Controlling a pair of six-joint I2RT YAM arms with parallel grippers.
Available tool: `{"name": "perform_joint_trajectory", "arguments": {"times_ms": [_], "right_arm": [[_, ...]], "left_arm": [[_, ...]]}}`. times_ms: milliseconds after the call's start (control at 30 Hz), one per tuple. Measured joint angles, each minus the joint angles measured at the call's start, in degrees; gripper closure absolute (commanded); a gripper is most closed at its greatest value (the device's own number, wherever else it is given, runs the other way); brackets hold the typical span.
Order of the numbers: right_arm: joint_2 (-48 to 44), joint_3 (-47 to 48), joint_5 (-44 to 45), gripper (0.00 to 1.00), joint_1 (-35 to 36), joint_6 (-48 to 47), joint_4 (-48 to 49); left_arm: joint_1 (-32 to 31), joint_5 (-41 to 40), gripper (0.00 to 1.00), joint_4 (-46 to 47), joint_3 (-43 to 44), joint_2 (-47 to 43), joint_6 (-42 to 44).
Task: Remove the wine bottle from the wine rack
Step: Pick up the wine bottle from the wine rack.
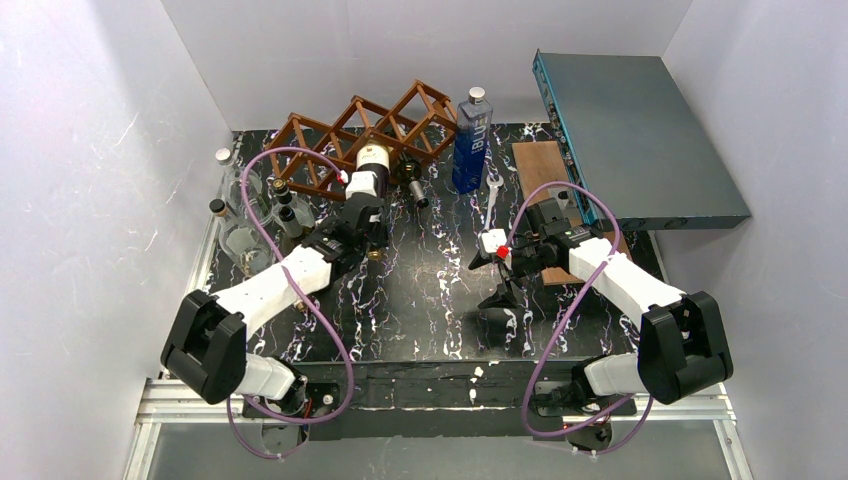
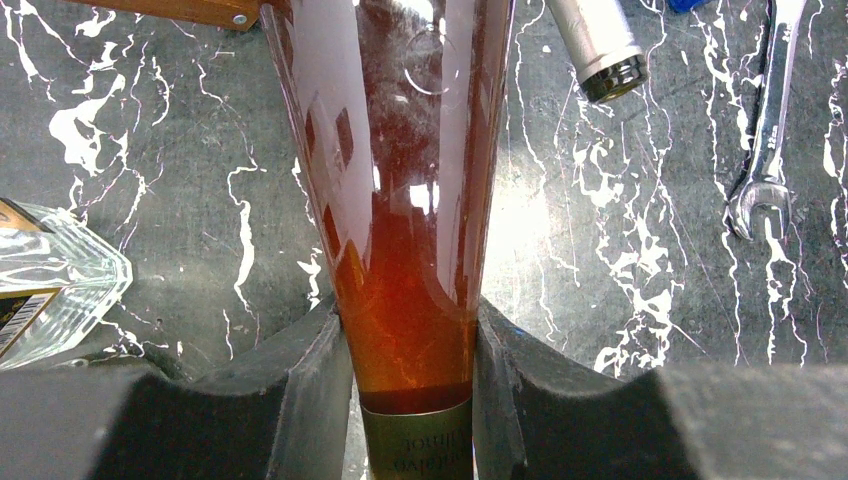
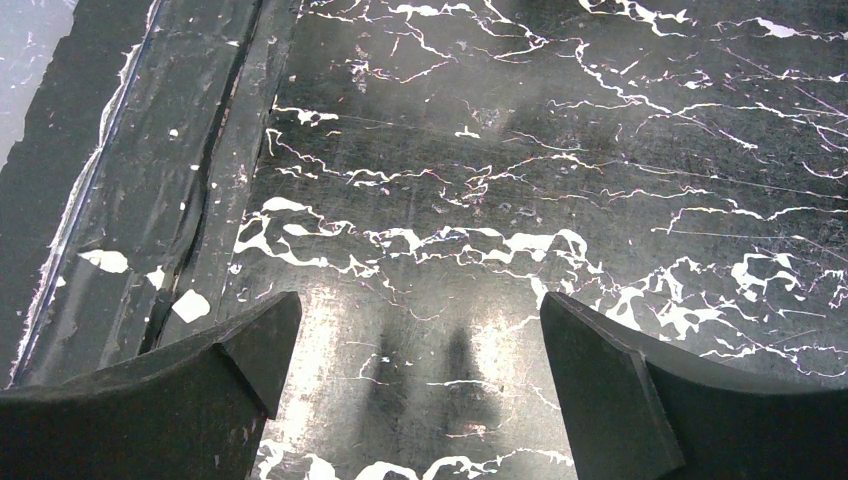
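The reddish-brown lattice wine rack [image 1: 385, 118] stands at the back of the table. A wine bottle [image 1: 369, 166] with a white label lies with its base end in a lower cell, its neck pointing toward me. My left gripper [image 1: 364, 218] is shut on that neck. In the left wrist view the amber neck [image 2: 400, 200] sits tight between both fingers [image 2: 290, 400], and a corner of the rack [image 2: 190, 10] shows at the top. My right gripper [image 1: 492, 278] is open and empty over the marbled tabletop [image 3: 450, 150], right of centre.
A second bottle's capped neck [image 1: 413, 187] [image 2: 605, 50] sticks out of the rack beside the held one. A blue bottle [image 1: 472, 140], a wrench [image 1: 492, 200] [image 2: 765, 150], a wooden board [image 1: 545, 170] and a grey-blue box [image 1: 640, 130] are at the back right. Glass bottles [image 1: 245, 215] stand at the left.
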Motion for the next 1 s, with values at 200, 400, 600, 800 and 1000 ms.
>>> {"name": "perform_joint_trajectory", "arguments": {"times_ms": [200, 400, 600, 800, 1000], "right_arm": [[0.09, 0.0, 0.0, 0.0, 0.0, -0.22, -0.02], [0.31, 0.0, 0.0, 0.0, 0.0, -0.5, -0.07], [0.35, 0.0, 0.0, 0.0, 0.0, -0.87, -0.28], [0.37, 0.0, 0.0, 0.0, 0.0, -1.03, -0.31], [0.39, 0.0, 0.02, 0.0, 0.0, -1.05, -0.35]], "left_arm": [[-0.02, 0.28, 1.0, 0.0, -0.9, -1.44, 0.0], [-0.02, 1.09, 1.0, 0.42, -2.64, -3.43, -0.04], [-0.02, 1.6, 1.0, 0.68, -3.61, -4.61, -0.33], [-0.07, 2.01, 1.0, 0.39, -4.87, -6.91, -0.44], [-0.17, 2.32, 1.0, 0.22, -6.43, -9.18, -0.42]]}}
